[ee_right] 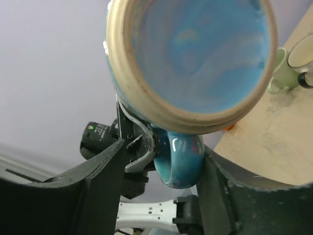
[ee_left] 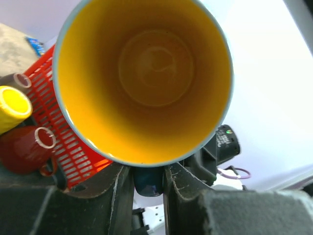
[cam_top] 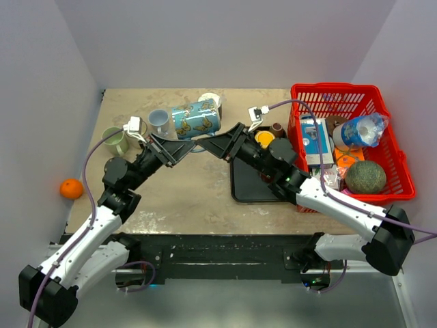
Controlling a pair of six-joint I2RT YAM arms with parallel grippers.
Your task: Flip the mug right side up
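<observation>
Blue butterfly mug (cam_top: pixel 196 117), yellow inside, was on its side; left gripper (ee_left: pixel 148 178) clamped its handle (ee_right: pixel 178 166), right gripper (ee_right: pixel 161 171) sat with jaws apart around it

Overhead view looks down; both wrist views closely face the mug (cam_top: pixel 196 117).

Soft, even bright light, faint shadows on the desk (cam_top: pixel 191 188), wrist close-ups blurry, glossy sheen on the mug (ee_right: pixel 195 54)

Mug (cam_top: pixel 196 118) left of basket (cam_top: pixel 334 87)
</observation>
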